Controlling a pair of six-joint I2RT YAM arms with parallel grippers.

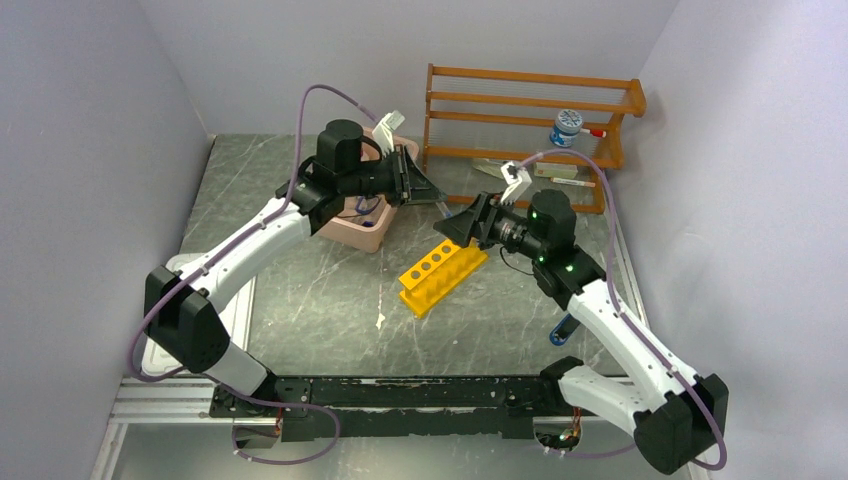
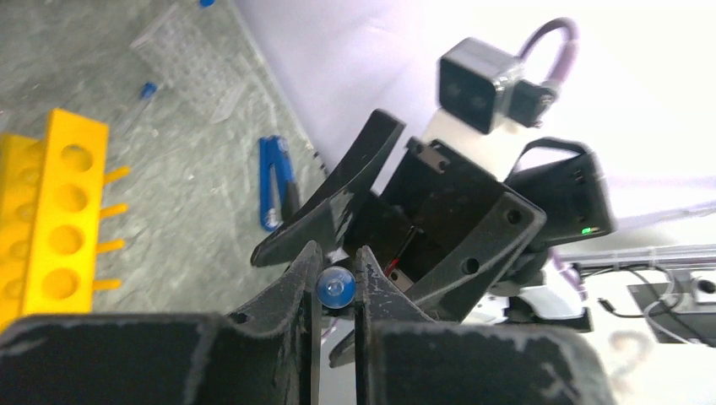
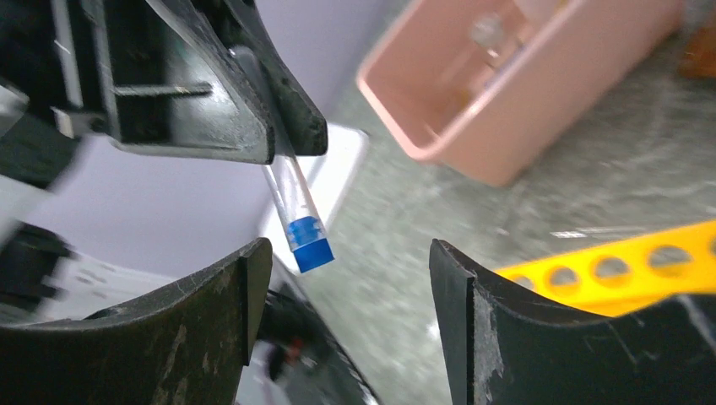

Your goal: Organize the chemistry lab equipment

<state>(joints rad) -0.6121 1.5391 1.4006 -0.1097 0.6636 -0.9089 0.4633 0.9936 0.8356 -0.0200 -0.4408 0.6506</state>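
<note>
**Blue-capped clear plastic tube (image 3: 295, 207) held in mid-air, cap toward the open right jaws**

Near its middle, the grey marbled bench (image 1: 320, 310) carries the yellow holed plastic rack (image 1: 441, 274). It lies at a slant, just on the near side of the spot where the two arms meet, and closer to the right arm (image 1: 600, 310) than to the left arm (image 1: 250, 245).

Above the rack, the right jaws stand wide and hold nothing. They face the left jaws across a small gap. The tube sits in that gap, off the bench. The left jaws are narrow and pinch the tube by its clear end, so the capped end sticks out in front of them.

The left wrist view shows the tube end-on. Its long axis therefore runs straight out of the left jaws toward the right arm. In the right wrist view it slants down, with the blue cap leading. The cap hangs just in front of the open right jaws, nearer one finger than the other, and touches neither.

This looks like a hand-over. As I judge it, the right jaws would need to move forward along the tube's axis and centre on it before they close. If they close off-centre, they could knock the cap sideways.

Beyond the jaws, the pink plastic tub (image 1: 365, 235) sits under the left arm's wrist. The wooden shelf rack (image 1: 530, 105) stands at the far wall, well apart from the tube.
</note>
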